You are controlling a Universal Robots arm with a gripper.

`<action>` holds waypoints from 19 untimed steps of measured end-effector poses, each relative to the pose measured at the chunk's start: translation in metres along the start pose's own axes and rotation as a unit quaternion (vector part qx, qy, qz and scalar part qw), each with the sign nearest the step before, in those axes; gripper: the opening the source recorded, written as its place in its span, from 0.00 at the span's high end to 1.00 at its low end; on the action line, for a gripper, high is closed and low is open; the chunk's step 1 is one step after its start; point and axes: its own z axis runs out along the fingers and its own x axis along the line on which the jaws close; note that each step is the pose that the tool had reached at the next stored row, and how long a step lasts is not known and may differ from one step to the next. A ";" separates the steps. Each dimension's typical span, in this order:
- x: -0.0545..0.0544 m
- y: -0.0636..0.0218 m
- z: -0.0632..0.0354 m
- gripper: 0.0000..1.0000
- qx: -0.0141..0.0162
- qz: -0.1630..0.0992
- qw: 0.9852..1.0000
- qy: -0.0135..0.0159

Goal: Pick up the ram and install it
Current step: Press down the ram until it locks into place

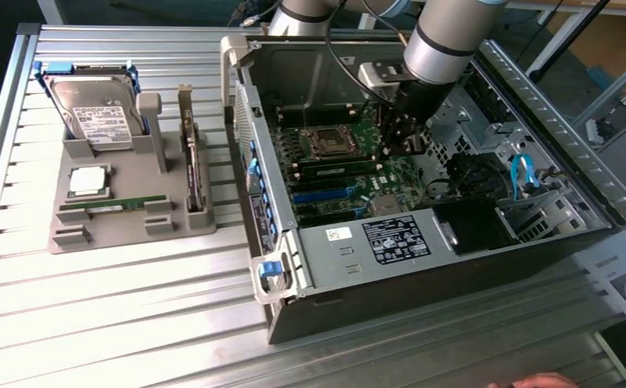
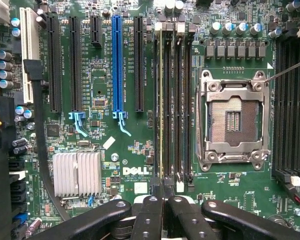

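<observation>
I am looking at a slatted metal table carrying an open PC case, which is lying on its side with the arm reaching down into it. The motherboard is facing the wrist camera, with a bare CPU socket beside a bank of memory slots. On the exterior view's left a grey tray is sitting close beside the case, holding an upright hard drive, a dark card on edge, a square processor and a green stick lying along its front. In the wrist view the ram is standing edge-on in one of the slots next to the socket, showing as a thin pale line. The gripper is hanging over that stick's near end with its jaws drawn together. I cannot tell whether they are pinching the edge or only resting against it.
</observation>
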 end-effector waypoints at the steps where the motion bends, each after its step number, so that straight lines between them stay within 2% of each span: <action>1: 0.000 0.0000 0.0005 0.90 0.000 0.000 1.000 0.000; 19: -0.002 0.0001 0.0042 0.90 0.000 0.000 1.000 0.000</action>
